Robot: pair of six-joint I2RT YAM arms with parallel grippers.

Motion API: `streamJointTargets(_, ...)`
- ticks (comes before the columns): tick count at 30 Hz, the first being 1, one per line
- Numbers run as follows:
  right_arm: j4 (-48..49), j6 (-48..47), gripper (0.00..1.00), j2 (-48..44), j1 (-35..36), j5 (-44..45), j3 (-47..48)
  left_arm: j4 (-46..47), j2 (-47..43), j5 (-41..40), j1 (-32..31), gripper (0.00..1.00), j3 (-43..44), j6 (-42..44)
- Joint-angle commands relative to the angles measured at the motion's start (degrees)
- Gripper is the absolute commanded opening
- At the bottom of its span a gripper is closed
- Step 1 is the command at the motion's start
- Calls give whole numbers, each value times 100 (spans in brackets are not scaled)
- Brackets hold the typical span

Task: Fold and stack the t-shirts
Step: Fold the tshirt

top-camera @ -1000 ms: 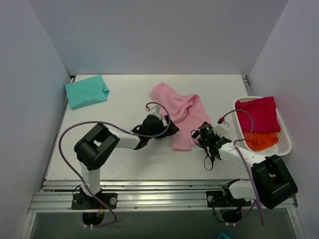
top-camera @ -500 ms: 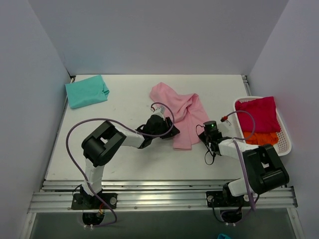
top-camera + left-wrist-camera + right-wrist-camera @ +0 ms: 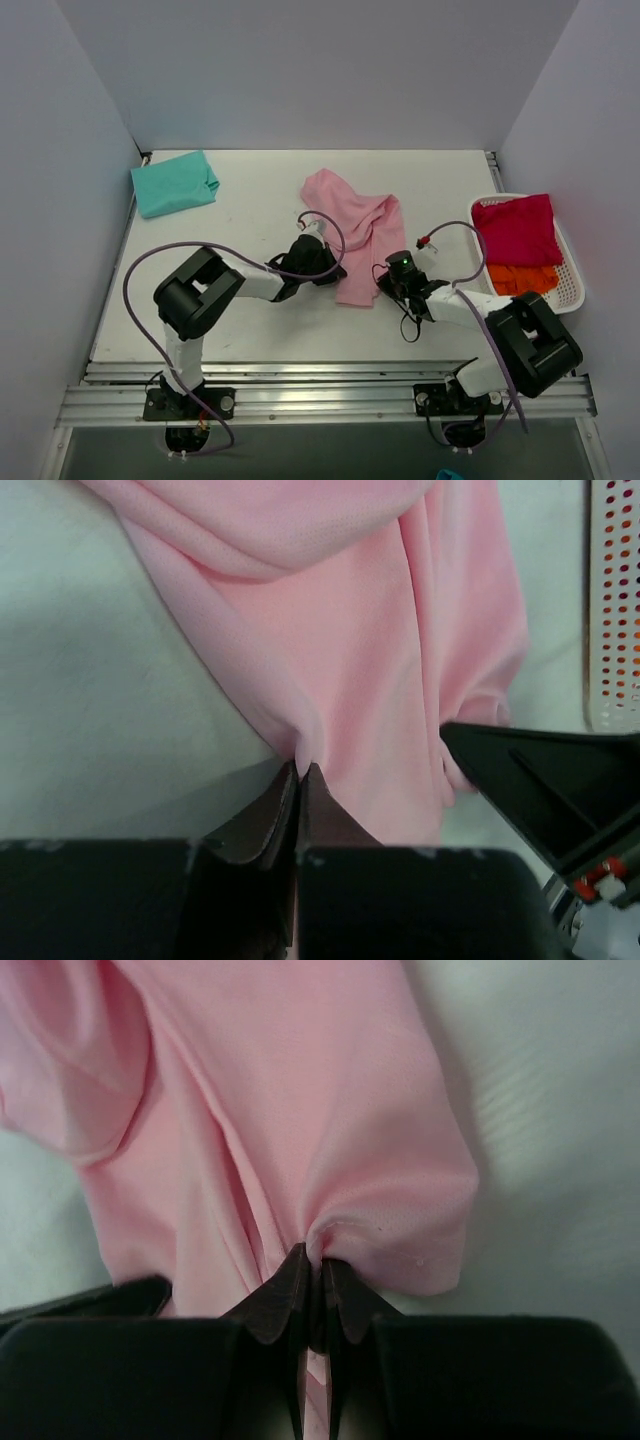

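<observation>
left end effector [image 3: 300,770] clamped on the pink t-shirt [image 3: 358,222] at its near edge, right end effector [image 3: 312,1257] pinching that hem's other corner; open bench [image 3: 240,200] left of the left one, basket [image 3: 575,292] right of the other

White matte table [image 3: 250,310] fills centre of frame, boxed in by plain pale grey back wall [image 3: 320,70], left wall [image 3: 50,250] & right wall [image 3: 600,140], w/ aluminium rails [image 3: 320,400] along bottom edge, dark floor [image 3: 330,455] below, light soft & even.
</observation>
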Motion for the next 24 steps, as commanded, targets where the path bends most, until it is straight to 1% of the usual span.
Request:
streamJointTargets(1, -972, 359, 0, -616, 828, 687, -44, -549, -875, -386, -16, 3, -493, 238)
streamJointTargets(2, -1234, 586, 0, -852, 1247, 819, -27, -680, -1242, -396, -51, 3, -651, 238)
streamJointTargets(3, -1376, 710, 0, -959, 1452, 1064, -18, -742, -1437, -396, -68, 3, -966, 246)
streamJointTargets(4, -1604, 824, 0, -1073, 1663, 1188, -27, -847, -1805, -631, -95, 3, -1108, 247)
streamJointTargets(5, -1702, 1095, 0, -1274, 2143, 1328, -53, -1048, -1991, -686, -182, 3, -1379, 247)
streamJointTargets(6, -1825, 1246, 0, -1354, 2383, 1600, -62, -1146, -2184, -747, -235, 3, -1521, 238)
streamJointTargets(8, -2166, 1719, 0, -1486, 2805, 1803, -88, -1348, -2747, -975, -436, 3, -1820, 124)
streamJointTargets(9, -2247, 1879, 0, -1504, 3216, 1918, -88, -1401, -2958, -1063, -507, 3, -2126, 63)
streamJointTargets(10, -2596, 2054, 0, -1522, 3412, 2101, -97, -1480, -3351, -1178, -621, 3, -2260, 1)
streamJointTargets(11, -2695, 2221, 0, -1540, 3596, 2190, -106, -1681, -3538, -1405, -727, 3, -2383, -52)
streamJointTargets(12, -2818, 2562, 0, -1531, 3790, 2278, -123, -1787, -3722, -1520, -919, 3, -2488, -157)
streamJointTargets(13, -3019, 2705, 0, -1522, 4114, 2340, -123, -1919, -4038, -1617, -999, 4, -2655, -219)
streamJointTargets(14, -3126, 2846, 0, -1479, 4256, 2410, -115, -2146, -4180, -1688, -1070, 4, -2735, -271)
streamJointTargets(15, -3231, 3091, 16, -1452, 4388, 2446, -88, -2236, -4321, -1741, -1123, 5, -2805, -385)
streamJointTargets(16, -3511, 3241, 34, -1434, 4668, 2490, -45, -2332, -4583, -1767, -1236, 13, -2954, -447)
streamJointTargets(17, -3687, 3408, 69, -1399, 4818, 2638, -9, -2490, -4699, -1768, -1298, 21, -3034, -509)
streamJointTargets(18, -3898, 3592, 86, -1382, 4977, 2726, 43, -2561, -4830, -1811, -1360, 35, -3104, -631)
streamJointTargets(19, -4292, 3907, 93, -1382, 5135, 2832, 174, -2640, -5058, -1855, -1500, 52, -3166, -702)
streamJointTargets(20, -4478, 4032, 95, -1364, 5380, 2946, 245, -2850, -5165, -1899, -1580, 80, -3253, -755)
streamJointTargets(21, -4680, 4164, 95, -1347, 5487, 3121, 333, -3052, -5270, -1960, -1659, 91, -3263, -834)
streamJointTargets(22, -5030, 4322, 96, -1329, 5636, 3210, 542, -3219, -5471, -2161, -1773, 97, -3254, -869)
streamJointTargets(23, -5164, 4341, 96, -1285, 5698, 3315, 675, -3526, -5569, -2250, -1808, 97, -3219, -904)
streamJointTargets(24, -5288, 4324, 96, -1259, 5734, 3516, 824, -3633, -5683, -2338, -1835, 97, -3219, -913)
